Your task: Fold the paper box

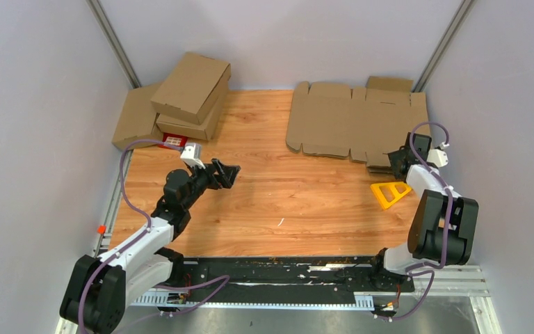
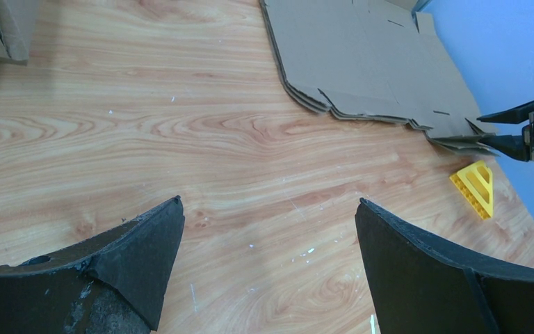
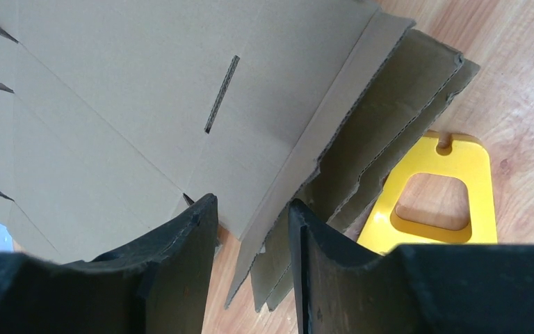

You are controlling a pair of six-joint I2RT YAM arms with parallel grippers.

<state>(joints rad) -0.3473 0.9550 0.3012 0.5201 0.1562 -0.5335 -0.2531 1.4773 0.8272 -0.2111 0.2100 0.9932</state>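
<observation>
Right pincer (image 3: 250, 205) narrow, straddling paper box (image 3: 146, 104) near-right edge, clamp unclear; left pincer (image 2: 270, 205) wide, well apart.

Three closed boxes (image 1: 193, 82) upper left, at least three flat blanks (image 1: 334, 118) upper right, one yellow wedge (image 1: 389, 193), two end effectors (image 1: 226, 172) (image 1: 395, 161).

You're looking at a wood-grain surface (image 1: 278, 202) closed in by plain pale grey walls (image 1: 35, 139) left, far and right, under even light.
</observation>
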